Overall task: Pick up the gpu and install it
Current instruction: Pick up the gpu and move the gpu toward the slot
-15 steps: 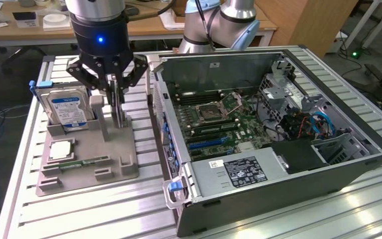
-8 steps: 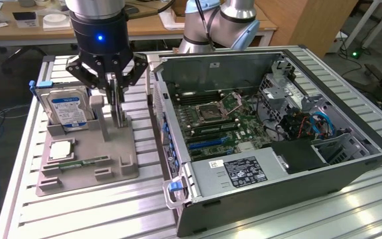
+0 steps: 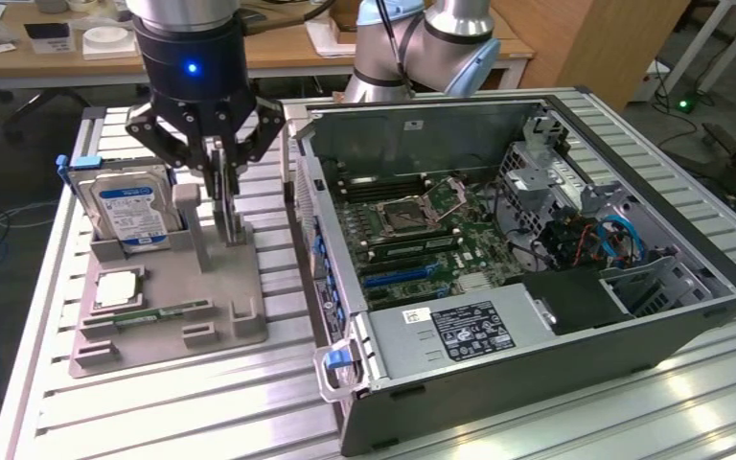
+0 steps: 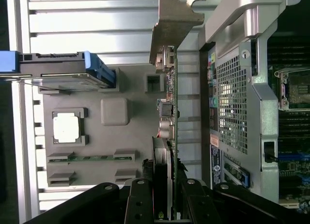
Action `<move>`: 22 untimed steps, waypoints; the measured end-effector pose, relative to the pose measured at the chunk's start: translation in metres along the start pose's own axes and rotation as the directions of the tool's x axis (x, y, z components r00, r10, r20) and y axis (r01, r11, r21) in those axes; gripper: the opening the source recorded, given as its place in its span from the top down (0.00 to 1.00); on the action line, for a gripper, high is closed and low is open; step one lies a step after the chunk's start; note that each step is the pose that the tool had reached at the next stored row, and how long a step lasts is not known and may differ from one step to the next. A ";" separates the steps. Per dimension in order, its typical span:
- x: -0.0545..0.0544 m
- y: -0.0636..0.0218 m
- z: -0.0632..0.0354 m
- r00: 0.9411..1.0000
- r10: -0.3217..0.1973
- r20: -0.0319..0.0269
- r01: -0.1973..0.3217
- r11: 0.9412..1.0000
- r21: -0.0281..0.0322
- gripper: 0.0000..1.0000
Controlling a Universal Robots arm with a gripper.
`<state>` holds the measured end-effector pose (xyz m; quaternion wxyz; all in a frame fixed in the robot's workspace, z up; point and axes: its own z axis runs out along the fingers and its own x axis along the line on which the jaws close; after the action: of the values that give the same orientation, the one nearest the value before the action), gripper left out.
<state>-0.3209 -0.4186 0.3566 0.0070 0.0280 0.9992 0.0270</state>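
Black end effector (image 4: pixel 169 185) clamped on thin dark gpu card (image 4: pixel 170 95), edge-on, probably seated in grey plastic holder (image 4: pixel 97 141). Pick step in hand; clearing slot calls for straight, untilted lift.

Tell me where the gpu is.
On the exterior view's left, the gpu stands upright over the holder, gripped by the end effector, beside the hard drive.

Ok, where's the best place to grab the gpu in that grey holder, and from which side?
Its upper long edge, from straight above: the gpu stands on edge in the grey holder, both flat faces exposed for a pinch. The end effector clamps it there, clear of the metal bracket.
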 end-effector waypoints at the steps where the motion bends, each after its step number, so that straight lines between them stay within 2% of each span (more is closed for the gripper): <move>1: 0.000 0.0000 -0.0005 1.000 0.000 0.000 0.000 1.000 0.000 0.73; 22: 0.000 0.0006 -0.0104 1.000 0.000 0.000 0.000 1.000 0.000 0.73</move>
<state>-0.3209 -0.4186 0.3670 0.0069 0.0280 0.9992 0.0270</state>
